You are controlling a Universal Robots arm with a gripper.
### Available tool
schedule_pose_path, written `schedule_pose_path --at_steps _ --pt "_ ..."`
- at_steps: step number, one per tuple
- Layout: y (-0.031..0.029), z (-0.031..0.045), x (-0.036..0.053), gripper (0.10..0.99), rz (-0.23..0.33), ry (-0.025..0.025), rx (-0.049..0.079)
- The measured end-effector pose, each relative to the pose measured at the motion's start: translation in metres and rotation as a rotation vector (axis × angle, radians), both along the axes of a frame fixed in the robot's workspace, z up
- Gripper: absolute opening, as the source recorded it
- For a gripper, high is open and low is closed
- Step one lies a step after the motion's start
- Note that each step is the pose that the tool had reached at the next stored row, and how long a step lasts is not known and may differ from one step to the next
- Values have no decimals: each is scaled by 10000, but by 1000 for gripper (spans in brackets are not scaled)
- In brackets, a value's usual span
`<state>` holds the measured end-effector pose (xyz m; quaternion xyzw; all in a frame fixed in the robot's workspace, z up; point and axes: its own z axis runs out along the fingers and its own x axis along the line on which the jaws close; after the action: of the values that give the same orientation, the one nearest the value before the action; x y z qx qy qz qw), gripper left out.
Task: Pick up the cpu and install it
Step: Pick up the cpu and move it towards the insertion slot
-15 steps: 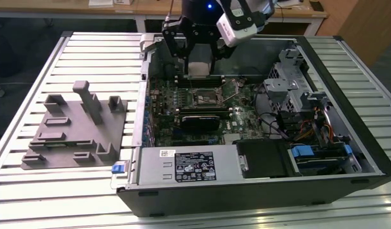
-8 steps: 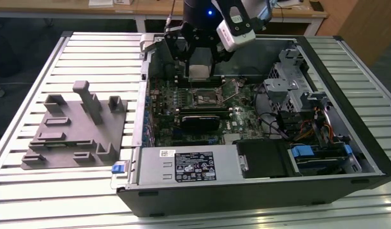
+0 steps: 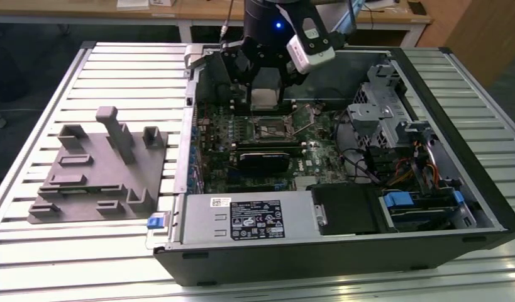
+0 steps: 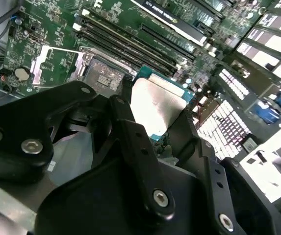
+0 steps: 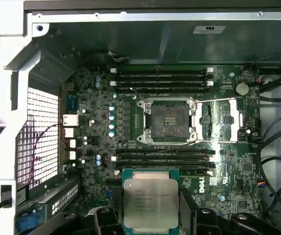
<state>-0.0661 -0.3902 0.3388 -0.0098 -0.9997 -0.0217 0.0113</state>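
One gripper (image 3: pixel 266 95) hangs inside the open computer case (image 3: pixel 324 259), its jaws clamped on two opposite edges of the cpu (image 3: pixel 266 99); in the first wrist view the black fingers (image 5: pixel 191 211) flank the cpu (image 5: pixel 150 203) on either side, and its pale silver top faces the camera; in the second wrist view the cpu (image 4: pixel 157 105) sits between the same fingers (image 4: pixel 124 105) with its green edge showing, held clear above the motherboard (image 4: pixel 57 34); the socket (image 5: pixel 168 121) lies open on the motherboard (image 5: pixel 223 169), its dark centre bare and its metal frame lying open beside it, with memory slots (image 5: pixel 160 78) along two of its sides; the cpu is near the socket (image 3: pixel 274 129) but apart from it, raised above the board; on the exterior view's left, well apart from the case, a grey tray (image 3: pixel 89 176) with upright blocks rests on the slatted table (image 3: pixel 123 69).
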Motion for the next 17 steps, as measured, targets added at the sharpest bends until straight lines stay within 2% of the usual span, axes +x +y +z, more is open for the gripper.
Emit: schedule_pose_path --at_steps 10,17 --pt "32 -178 29 541 2 -8 -1" --pt "44 -263 28 541 0 -122 -3"
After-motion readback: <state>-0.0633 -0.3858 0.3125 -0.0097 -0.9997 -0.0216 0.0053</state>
